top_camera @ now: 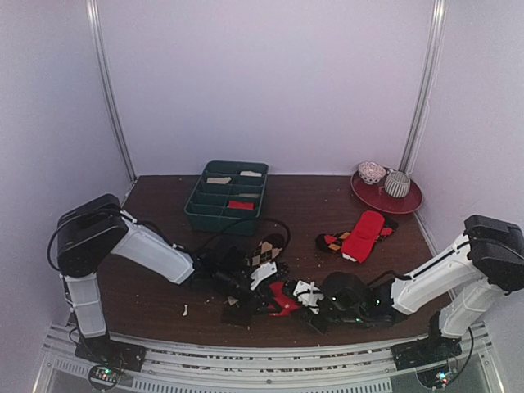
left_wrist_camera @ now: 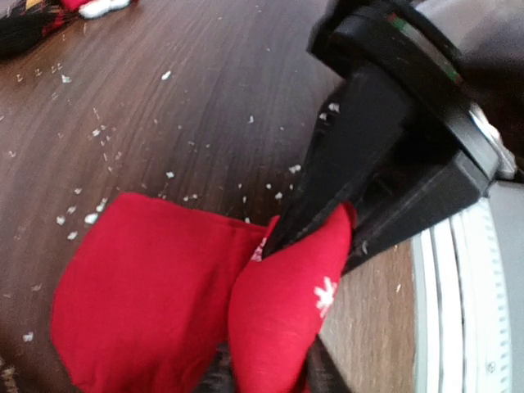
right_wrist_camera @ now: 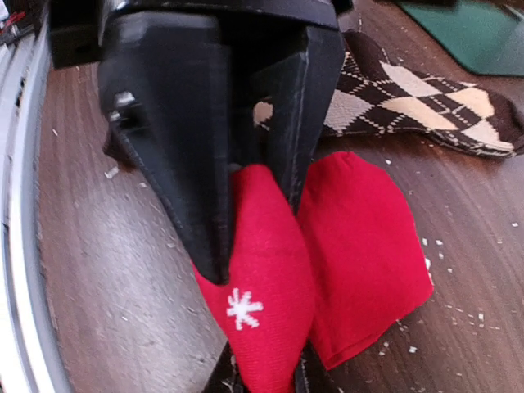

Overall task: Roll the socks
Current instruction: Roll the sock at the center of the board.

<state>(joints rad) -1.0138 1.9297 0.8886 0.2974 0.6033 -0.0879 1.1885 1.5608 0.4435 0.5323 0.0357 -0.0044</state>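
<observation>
Clenching left gripper (left_wrist_camera: 268, 378) and right gripper (right_wrist_camera: 259, 378) on one fold of the red sock (right_wrist_camera: 360, 237) by the near edge of the table (right_wrist_camera: 123, 278), risking the fold springing open on any slip.

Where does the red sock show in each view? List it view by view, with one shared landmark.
Top external: red sock low centre of the picture.
Left wrist: bottom centre, its fold pinched by the right gripper.
Right wrist: centre to bottom, pinched by the left gripper.
Landmark: white snowflake on the fold, in both wrist views; too small from the top.
</observation>
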